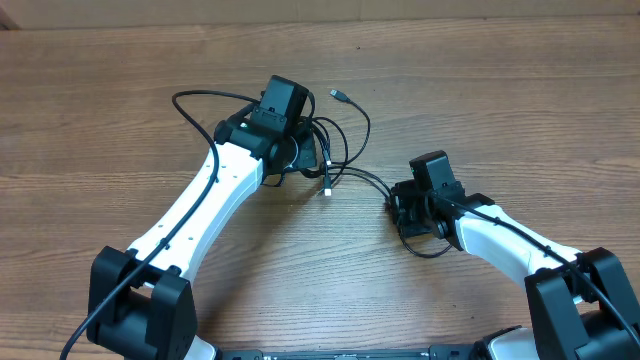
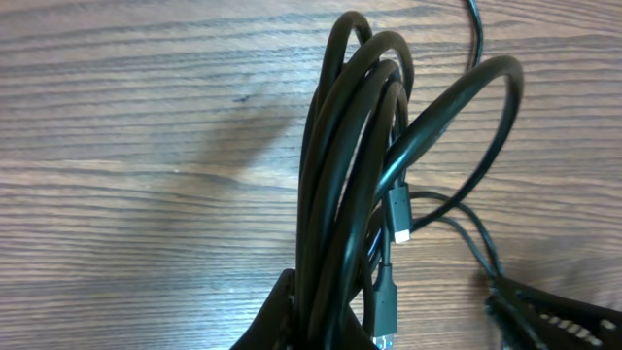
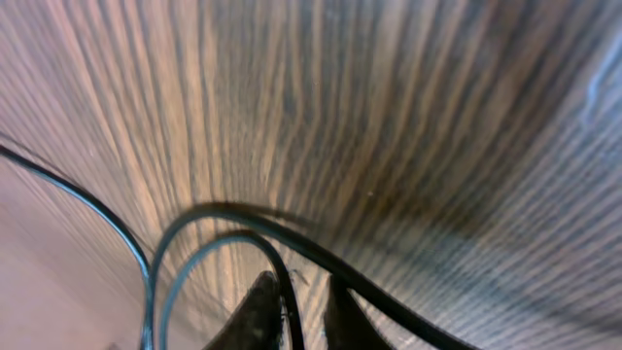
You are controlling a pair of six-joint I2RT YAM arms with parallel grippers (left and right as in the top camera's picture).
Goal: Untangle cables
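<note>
The cables are thin black cords lying on the wooden table. My left gripper (image 1: 297, 150) is shut on a bundle of several looped cables (image 2: 350, 185), which rises between its fingers (image 2: 335, 326) in the left wrist view. Two small plug ends (image 2: 398, 216) hang beside the bundle. A silvery-tipped plug (image 1: 326, 187) and another plug end (image 1: 337, 96) lie by the bundle in the overhead view. Strands run right to my right gripper (image 1: 402, 205). Its fingers (image 3: 299, 292) are nearly together with one cable strand (image 3: 282, 272) loose between them. A second strand (image 3: 389, 292) crosses over the right fingertip.
A loose loop of cable (image 1: 430, 250) lies under the right arm. A thicker black lead (image 1: 195, 110) arcs from the left arm over the table at the back left. The wooden table (image 1: 480, 80) extends on all sides.
</note>
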